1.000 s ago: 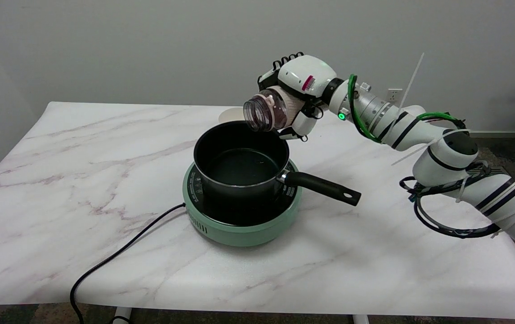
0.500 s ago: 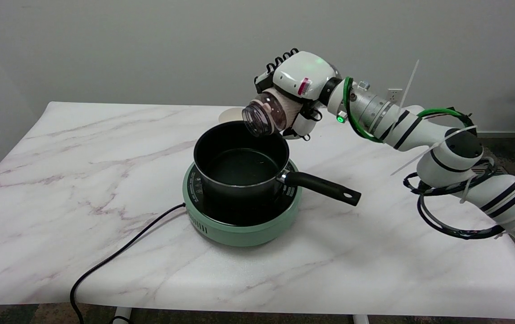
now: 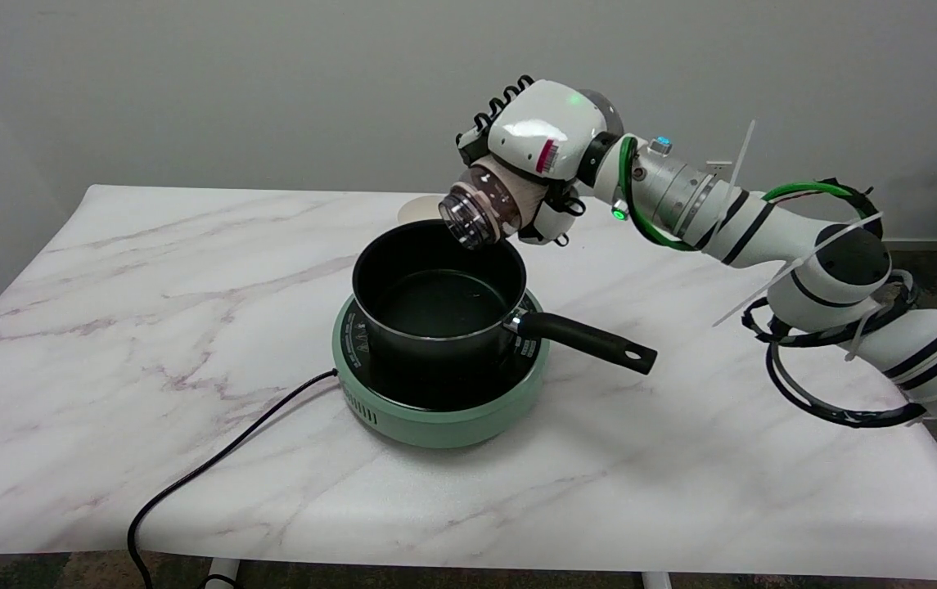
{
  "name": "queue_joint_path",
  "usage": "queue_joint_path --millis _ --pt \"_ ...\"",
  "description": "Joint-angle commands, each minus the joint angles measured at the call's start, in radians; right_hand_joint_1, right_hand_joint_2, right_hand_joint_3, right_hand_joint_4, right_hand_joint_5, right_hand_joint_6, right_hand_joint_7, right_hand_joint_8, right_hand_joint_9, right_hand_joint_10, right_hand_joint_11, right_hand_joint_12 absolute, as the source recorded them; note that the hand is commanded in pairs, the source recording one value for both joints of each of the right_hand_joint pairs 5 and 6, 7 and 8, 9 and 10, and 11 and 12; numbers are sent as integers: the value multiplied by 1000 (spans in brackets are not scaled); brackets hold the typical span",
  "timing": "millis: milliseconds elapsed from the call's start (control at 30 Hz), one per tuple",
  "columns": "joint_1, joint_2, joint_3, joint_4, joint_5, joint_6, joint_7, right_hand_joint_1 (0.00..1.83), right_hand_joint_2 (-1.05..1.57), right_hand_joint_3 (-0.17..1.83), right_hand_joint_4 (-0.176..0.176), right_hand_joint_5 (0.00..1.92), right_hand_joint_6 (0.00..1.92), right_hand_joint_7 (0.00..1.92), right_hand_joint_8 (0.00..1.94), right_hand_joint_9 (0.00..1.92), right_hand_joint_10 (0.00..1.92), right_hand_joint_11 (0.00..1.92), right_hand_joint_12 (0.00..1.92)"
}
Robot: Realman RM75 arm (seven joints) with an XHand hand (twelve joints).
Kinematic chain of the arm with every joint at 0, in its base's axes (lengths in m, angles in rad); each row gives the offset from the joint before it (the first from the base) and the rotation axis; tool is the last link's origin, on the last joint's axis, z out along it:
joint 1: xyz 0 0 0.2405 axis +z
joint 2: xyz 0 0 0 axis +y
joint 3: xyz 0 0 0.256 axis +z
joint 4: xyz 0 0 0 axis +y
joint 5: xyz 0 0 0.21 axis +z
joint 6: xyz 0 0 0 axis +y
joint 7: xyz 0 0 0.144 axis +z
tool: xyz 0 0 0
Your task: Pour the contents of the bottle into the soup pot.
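Gripped bottle in right hand, mouth tipped over soup pot at one o'clock; contents perhaps unseen; better tilted steeper, slowly.

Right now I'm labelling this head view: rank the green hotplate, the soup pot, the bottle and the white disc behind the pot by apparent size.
1. green hotplate
2. soup pot
3. bottle
4. white disc, partly hidden, so unsure

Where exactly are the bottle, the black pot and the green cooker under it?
bottle (image 3: 484,206): head view, clear neck near its open mouth.
black pot (image 3: 403,339): head view, outer front wall.
green cooker (image 3: 435,421): head view, front rim.
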Motion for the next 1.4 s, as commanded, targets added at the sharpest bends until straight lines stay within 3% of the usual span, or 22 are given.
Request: queue_joint_path --millis 33,733,1033,1400 --pt "78 32 -79 -16 -104 18 33 1418 1243 685 0 1920 1920 1920 1920 1338 1338 1238 1238" --pt "119 67 -113 -84 -71 13 72 1443 1181 730 0 1920 1920 1920 1920 1321 1321 1229 1229" --pt "146 69 -125 -77 -256 15 217 1447 1172 727 0 1920 1920 1920 1920 1320 1320 1227 1227" --pt "158 69 -126 -77 -268 16 223 1450 1165 731 0 1920 1920 1920 1920 1320 1320 1225 1225"
